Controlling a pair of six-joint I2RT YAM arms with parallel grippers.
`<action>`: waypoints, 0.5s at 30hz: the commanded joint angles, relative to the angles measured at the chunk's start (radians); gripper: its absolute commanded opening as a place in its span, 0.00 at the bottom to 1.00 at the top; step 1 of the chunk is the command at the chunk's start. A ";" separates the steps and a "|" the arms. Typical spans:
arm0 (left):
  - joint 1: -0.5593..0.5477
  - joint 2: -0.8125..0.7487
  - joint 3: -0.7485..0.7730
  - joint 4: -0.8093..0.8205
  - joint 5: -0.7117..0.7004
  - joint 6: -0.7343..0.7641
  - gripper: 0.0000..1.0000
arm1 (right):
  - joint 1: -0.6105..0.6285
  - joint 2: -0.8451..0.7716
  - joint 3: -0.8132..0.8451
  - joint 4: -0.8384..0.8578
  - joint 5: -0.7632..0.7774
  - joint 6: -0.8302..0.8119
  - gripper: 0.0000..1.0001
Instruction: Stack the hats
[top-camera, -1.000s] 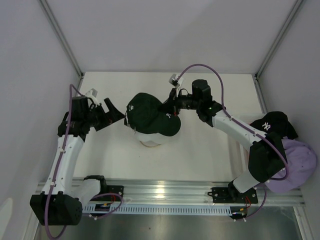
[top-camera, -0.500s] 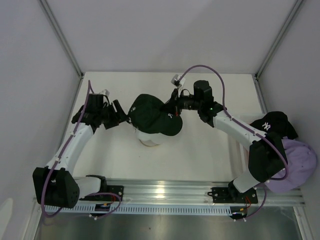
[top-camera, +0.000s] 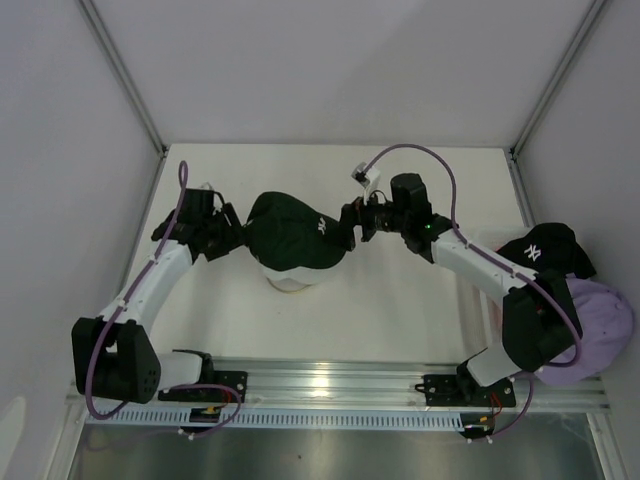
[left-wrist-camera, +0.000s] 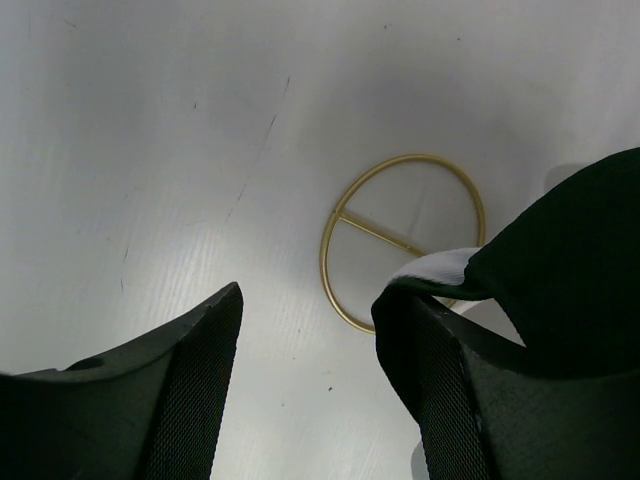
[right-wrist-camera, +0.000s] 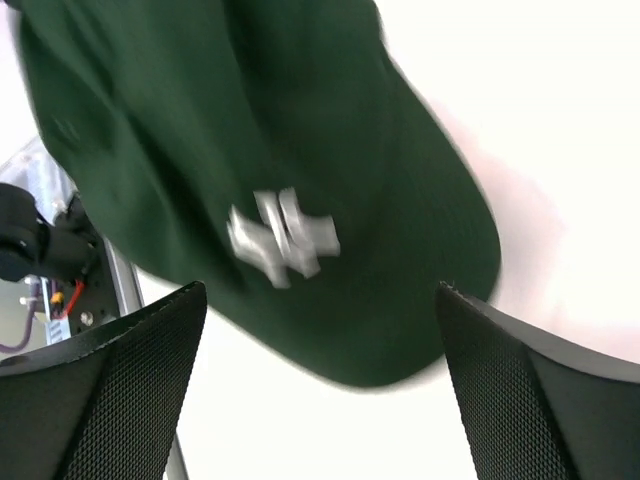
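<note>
White matte table (top-camera: 400, 310), domed green fabric cap (top-camera: 290, 235); left fingers (left-wrist-camera: 190, 400) and right fingers (right-wrist-camera: 120, 390) spread.

counter (top-camera: 420, 310): white, matte; faint dark scratches (left-wrist-camera: 262, 145) in the left wrist view | walls: plain white panels behind (top-camera: 340, 70), left (top-camera: 60, 200) and right (top-camera: 600, 150) | frame: grey metal struts (top-camera: 122, 72) rising from both far corners | near edge: ribbed aluminium rail (top-camera: 330, 385); glare at its middle | light: bright, even; shadows soft
</note>
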 joint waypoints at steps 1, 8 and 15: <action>-0.002 0.032 -0.028 -0.009 -0.064 -0.007 0.67 | -0.016 -0.144 -0.058 -0.036 0.083 0.018 1.00; -0.018 0.026 -0.031 -0.026 -0.081 -0.007 0.68 | -0.045 -0.252 -0.258 0.140 0.276 0.162 1.00; -0.022 -0.025 -0.034 -0.038 -0.102 0.006 0.70 | -0.089 -0.148 -0.361 0.423 0.243 0.623 0.99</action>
